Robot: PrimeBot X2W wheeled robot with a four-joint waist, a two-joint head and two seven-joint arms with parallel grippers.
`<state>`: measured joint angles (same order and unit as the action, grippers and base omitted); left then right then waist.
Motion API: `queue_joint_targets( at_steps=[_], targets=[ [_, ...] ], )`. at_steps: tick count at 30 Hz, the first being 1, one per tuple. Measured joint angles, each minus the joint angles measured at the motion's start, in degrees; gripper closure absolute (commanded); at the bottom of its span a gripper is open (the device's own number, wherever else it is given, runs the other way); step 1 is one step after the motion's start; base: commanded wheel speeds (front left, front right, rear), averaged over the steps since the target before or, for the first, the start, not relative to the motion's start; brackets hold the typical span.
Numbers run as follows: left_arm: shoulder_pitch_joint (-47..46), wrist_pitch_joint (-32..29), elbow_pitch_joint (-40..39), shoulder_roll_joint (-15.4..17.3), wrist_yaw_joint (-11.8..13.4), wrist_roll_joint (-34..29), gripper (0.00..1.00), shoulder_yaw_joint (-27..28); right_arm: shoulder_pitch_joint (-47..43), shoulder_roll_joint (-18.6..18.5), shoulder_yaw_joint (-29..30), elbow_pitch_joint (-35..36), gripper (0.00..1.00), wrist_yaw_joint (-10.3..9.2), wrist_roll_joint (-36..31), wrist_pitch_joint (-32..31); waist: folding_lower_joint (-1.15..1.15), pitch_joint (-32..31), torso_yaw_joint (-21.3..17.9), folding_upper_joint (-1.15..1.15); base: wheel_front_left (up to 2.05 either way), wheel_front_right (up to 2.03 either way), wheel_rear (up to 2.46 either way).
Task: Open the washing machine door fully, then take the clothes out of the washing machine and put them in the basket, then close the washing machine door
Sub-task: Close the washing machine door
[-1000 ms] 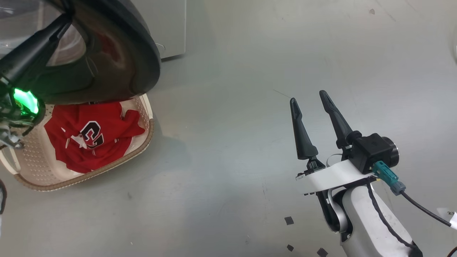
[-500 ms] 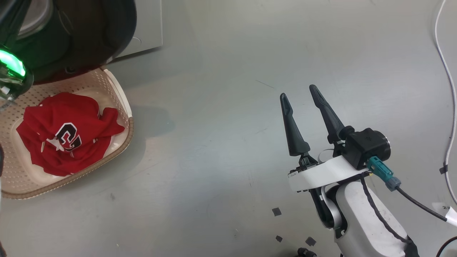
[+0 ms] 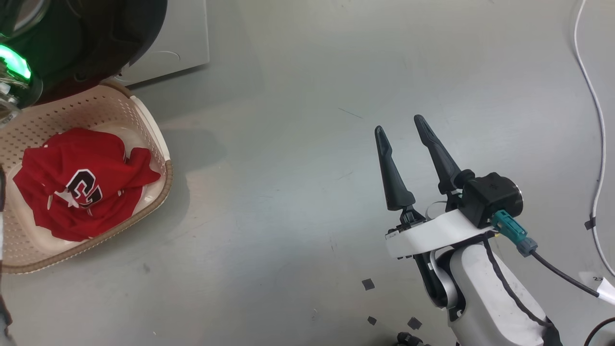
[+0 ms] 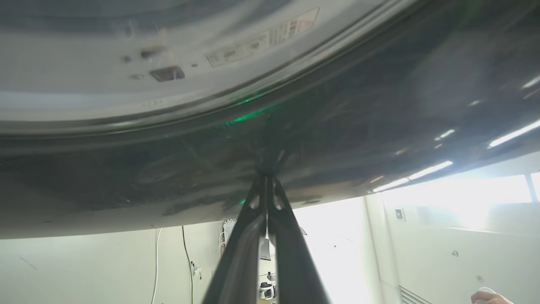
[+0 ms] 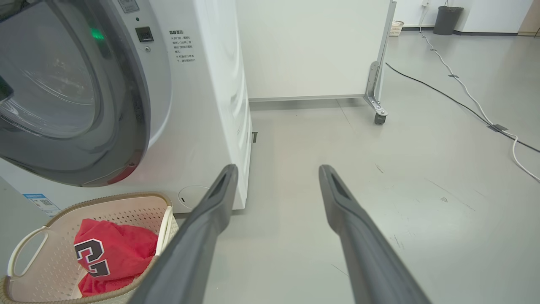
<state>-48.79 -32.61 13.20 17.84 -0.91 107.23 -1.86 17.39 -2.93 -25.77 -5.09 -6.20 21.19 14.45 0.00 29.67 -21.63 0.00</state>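
The basket (image 3: pixel 161 158) stands on the floor at the left with the red clothes (image 3: pixel 77 187) inside, a navy number facing up. Above its far end hangs the glossy black washing machine door (image 3: pixel 96 38). In the left wrist view my left gripper (image 4: pixel 266 179) is shut, its tips against the door (image 4: pixel 358 139). My right gripper (image 3: pixel 398 124) is open and holds nothing, over bare floor well to the right of the basket. The right wrist view shows the white washing machine (image 5: pixel 202 105), the door (image 5: pixel 126 105) standing close to its front, and the basket (image 5: pixel 166 219) with the clothes (image 5: pixel 114 253) below.
A white cable (image 3: pixel 596 120) runs along the floor at the far right. Small dark tape squares (image 3: pixel 368 283) lie near my right arm. A white panel on casters (image 5: pixel 312 46) stands behind the machine. A hand (image 4: pixel 489 297) shows at the bottom right corner of the left wrist view.
The camera has turned, shifting the picture left. The door has swung back off the basket toward the machine, uncovering the basket's far end. My right gripper stays open.
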Motion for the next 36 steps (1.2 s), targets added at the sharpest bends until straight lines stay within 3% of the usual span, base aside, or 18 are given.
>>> queue_joint_targets(
  at_steps=[12,24,28,30,32,36],
  targets=[
    [0.3,-0.1,5.7,-2.9,-4.1,-0.4,1.00,0.1,0.0,0.0,1.8,-1.4,0.00,-0.43,-0.4,0.0,0.00,-1.2,2.7,0.00,0.00,0.00,0.00],
    [10.2,1.1,9.3,-3.5,-6.0,-0.8,1.00,1.9,-0.3,0.0,3.4,-4.6,0.00,-0.44,-1.6,0.0,0.00,-5.6,7.2,0.00,0.00,0.00,0.00],
    [14.4,1.5,9.3,-5.2,-6.0,-0.7,0.76,2.6,-1.0,0.0,4.2,-5.8,0.00,-0.43,-2.2,0.0,0.00,-7.7,8.7,0.00,0.00,0.00,0.00],
    [16.4,1.7,9.2,-6.1,-6.0,-0.3,0.42,3.3,-1.8,0.0,4.5,-6.4,0.00,-0.43,-2.2,0.0,0.00,-8.9,9.5,0.00,0.00,0.00,0.00],
    [18.4,2.0,9.0,-6.7,-6.0,-0.3,0.02,3.7,-2.7,0.0,4.8,-6.8,0.00,-0.43,-2.2,0.0,0.00,-10.0,10.2,0.00,0.00,0.00,0.00],
    [22.0,2.9,6.5,-7.6,-6.0,-0.3,0.00,5.1,-4.0,-0.2,5.5,-7.6,0.00,-0.41,-2.2,0.0,0.00,-12.4,11.8,0.00,0.00,0.00,0.00]
  ],
)
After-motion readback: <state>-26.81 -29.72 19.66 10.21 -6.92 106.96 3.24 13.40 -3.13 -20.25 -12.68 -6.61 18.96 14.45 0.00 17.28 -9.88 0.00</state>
